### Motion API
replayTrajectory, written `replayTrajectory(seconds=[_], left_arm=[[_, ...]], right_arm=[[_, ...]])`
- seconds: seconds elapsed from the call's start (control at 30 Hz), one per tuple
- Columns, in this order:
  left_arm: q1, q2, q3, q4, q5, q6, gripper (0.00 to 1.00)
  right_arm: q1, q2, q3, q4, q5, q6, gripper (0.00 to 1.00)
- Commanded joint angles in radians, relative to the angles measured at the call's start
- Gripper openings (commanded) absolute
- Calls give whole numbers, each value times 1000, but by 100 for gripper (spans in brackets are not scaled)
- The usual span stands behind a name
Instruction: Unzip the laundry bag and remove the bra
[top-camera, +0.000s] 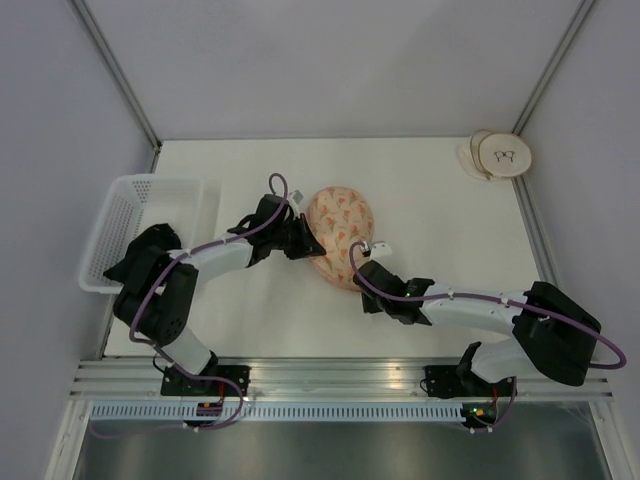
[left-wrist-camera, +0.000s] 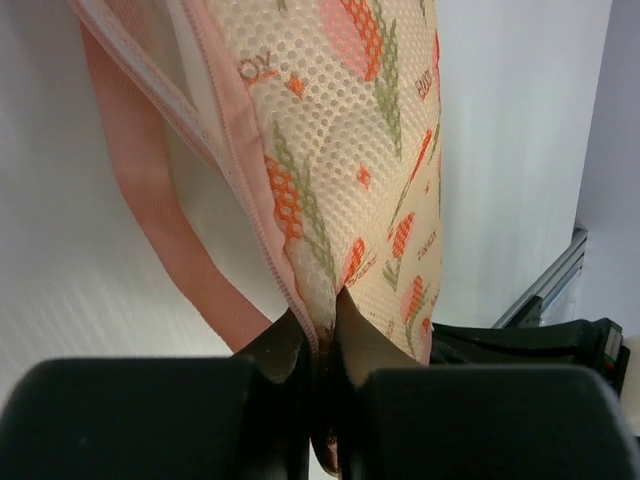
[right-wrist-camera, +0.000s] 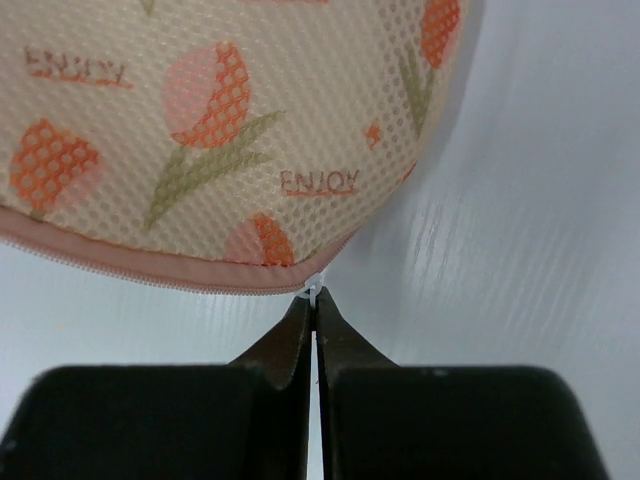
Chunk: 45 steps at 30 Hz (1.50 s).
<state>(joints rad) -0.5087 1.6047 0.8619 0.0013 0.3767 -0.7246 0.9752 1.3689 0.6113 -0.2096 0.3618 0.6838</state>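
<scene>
While the bag (top-camera: 340, 222) lies mid-worktop (top-camera: 450, 210), its long axis roughly up and down the top view, both claws grip it from the lower side. The left claw (top-camera: 303, 243) reaches in from the lower left and is closed tight on the bag's edge at the seam, with fabric pinched between its fingers. The right claw (top-camera: 372, 262) reaches in from the lower right and is closed on the small white pull (right-wrist-camera: 315, 292) at the bag's lower right rim.

From that pull the pink zip (right-wrist-camera: 150, 262) runs off to the left of the right wrist view with its teeth unmeshed, so that stretch looks already open. As I judge it, the right arm is the one to drag the pull along the curved rim, probably on away from the left claw. The left claw has to hold the bag against that drag. No bra is visible; it is presumably inside the bag.
</scene>
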Motion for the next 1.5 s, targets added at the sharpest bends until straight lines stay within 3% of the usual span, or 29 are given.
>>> replayTrajectory(seconds=[0.0,0.03,0.07,0.17,0.3,0.53,0.73,0.9,0.97,1.0,1.1,1.27,1.47], left_arm=[[38,69,121,87,40,152,12],[39,81,135,97,51,145,32],[39,90,153,111,56,127,44],[38,74,147,85,-25,71,62],[39,-61,68,-76,-226,5,70],[-40,-307,-207,-25,-190,-220,73],[-135,-310,-350,161,-167,-360,74],[-159,-168,-342,298,-108,-404,65],[-163,-138,-337,316,-113,-412,51],[-162,-114,-334,327,-120,-415,33],[-162,-97,-330,335,-136,-421,2],[-162,-112,-331,313,-169,-420,2],[-162,-173,-330,235,-242,-414,2]], right_arm=[[-4,-7,36,-48,46,-7,0],[-3,-5,41,-39,19,-21,0],[-3,-5,47,-24,11,-24,0],[-3,-4,53,8,-33,-36,0],[-4,-4,50,62,-98,-50,0],[-3,15,45,271,-412,-132,1],[-3,58,65,334,-504,-144,0],[-3,58,58,351,-514,-135,0],[-3,41,53,331,-497,-133,0],[-3,36,53,316,-486,-132,0],[-3,7,48,247,-423,-135,0],[-3,-47,42,81,-264,-119,0],[-3,-102,-1,-25,-192,-78,0]])
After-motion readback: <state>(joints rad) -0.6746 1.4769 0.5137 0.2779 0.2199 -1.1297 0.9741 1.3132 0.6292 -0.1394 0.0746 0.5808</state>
